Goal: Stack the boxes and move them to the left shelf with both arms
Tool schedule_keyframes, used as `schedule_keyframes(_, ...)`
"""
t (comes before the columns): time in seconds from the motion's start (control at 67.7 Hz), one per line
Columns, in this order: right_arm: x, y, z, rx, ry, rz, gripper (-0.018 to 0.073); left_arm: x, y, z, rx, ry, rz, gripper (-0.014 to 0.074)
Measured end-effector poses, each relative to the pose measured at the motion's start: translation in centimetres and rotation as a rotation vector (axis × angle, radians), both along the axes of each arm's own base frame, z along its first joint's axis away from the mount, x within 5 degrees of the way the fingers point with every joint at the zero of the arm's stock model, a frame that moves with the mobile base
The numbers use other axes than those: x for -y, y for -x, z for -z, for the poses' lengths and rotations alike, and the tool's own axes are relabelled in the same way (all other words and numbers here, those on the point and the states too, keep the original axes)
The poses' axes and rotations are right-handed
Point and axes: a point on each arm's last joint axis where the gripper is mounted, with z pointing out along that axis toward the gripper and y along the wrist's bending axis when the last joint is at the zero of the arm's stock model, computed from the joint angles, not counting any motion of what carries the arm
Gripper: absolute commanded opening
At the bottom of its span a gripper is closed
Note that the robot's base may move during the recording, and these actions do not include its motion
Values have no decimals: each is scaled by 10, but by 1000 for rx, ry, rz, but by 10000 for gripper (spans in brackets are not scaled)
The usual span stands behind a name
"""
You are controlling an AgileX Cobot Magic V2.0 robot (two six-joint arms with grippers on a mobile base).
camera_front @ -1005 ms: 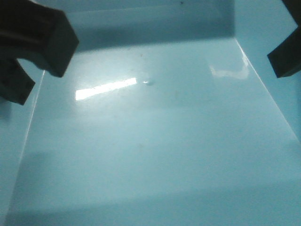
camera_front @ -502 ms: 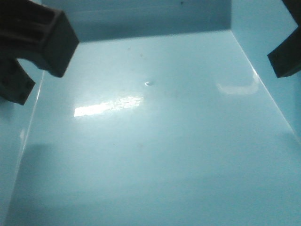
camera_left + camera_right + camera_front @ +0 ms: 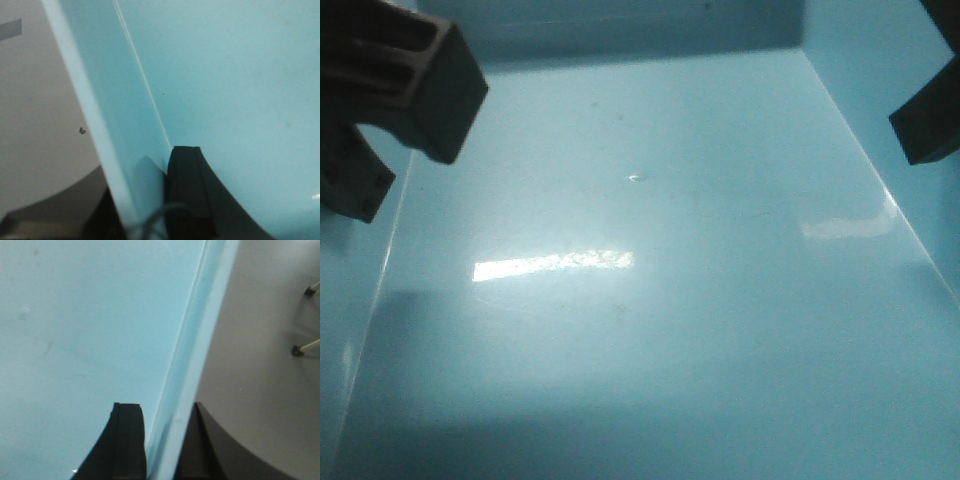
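Left wrist: claw [image 3: 142,167] tight on (blue) box [image 3: 225,75]

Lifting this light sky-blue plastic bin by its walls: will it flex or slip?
The light sky-blue plastic bin looks empty, so probably light. Its glossy walls look thin: they may flex or slip where the left gripper and right gripper straddle them.

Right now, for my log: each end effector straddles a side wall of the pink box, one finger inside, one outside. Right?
Not pink: the front-facing view shows the box light blue. The left end effector and right end effector do straddle its walls.
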Motion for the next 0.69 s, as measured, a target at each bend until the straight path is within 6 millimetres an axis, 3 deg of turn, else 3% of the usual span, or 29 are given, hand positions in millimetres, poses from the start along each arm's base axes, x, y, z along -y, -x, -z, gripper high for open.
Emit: schedule_keyframes(0.695, 0, 0, 0, 0, 1, 1, 37, 0, 0, 0, 0, 0, 1, -3)
